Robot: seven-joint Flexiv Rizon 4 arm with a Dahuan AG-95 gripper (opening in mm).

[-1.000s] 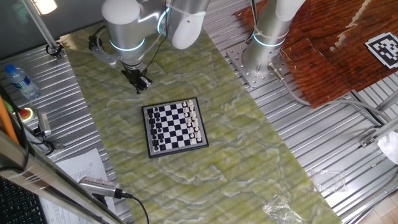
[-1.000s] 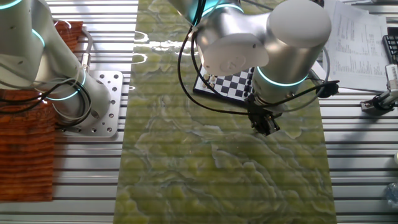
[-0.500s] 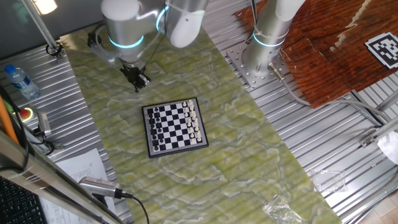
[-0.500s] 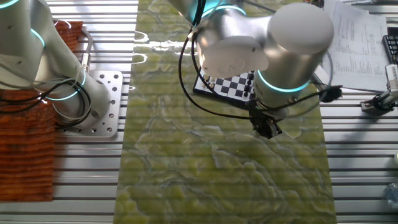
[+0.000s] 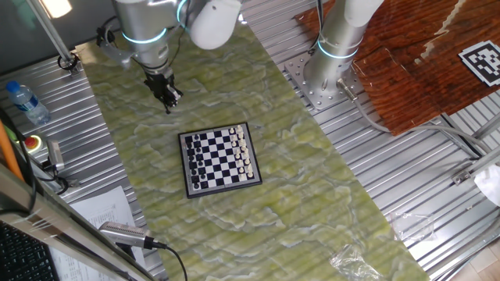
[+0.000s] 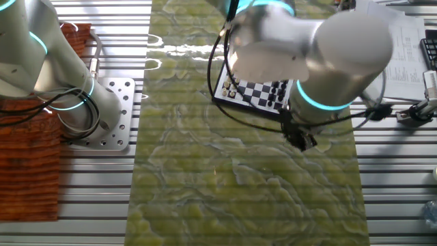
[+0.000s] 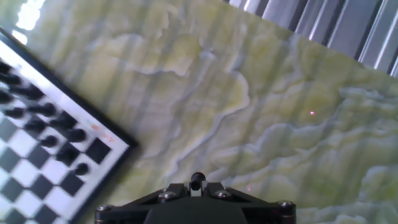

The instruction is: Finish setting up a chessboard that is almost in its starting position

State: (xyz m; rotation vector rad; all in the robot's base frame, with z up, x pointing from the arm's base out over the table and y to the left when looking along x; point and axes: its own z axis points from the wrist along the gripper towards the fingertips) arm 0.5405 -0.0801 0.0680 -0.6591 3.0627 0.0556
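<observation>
The chessboard (image 5: pixel 220 161) lies flat on the green marbled mat (image 5: pixel 305 195), black and white pieces lined along opposite edges. The gripper (image 5: pixel 168 95) hangs above bare mat beside the board, apart from it; its fingers are nearly closed.

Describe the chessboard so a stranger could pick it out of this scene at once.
Find the long green marbled mat running down the ribbed metal table. Near its middle lies the chessboard, a small square of black and white checks in a dark rim, tiny black pieces along one edge and white along the other. The checkered tag sits off the mat and carries no pieces.
</observation>
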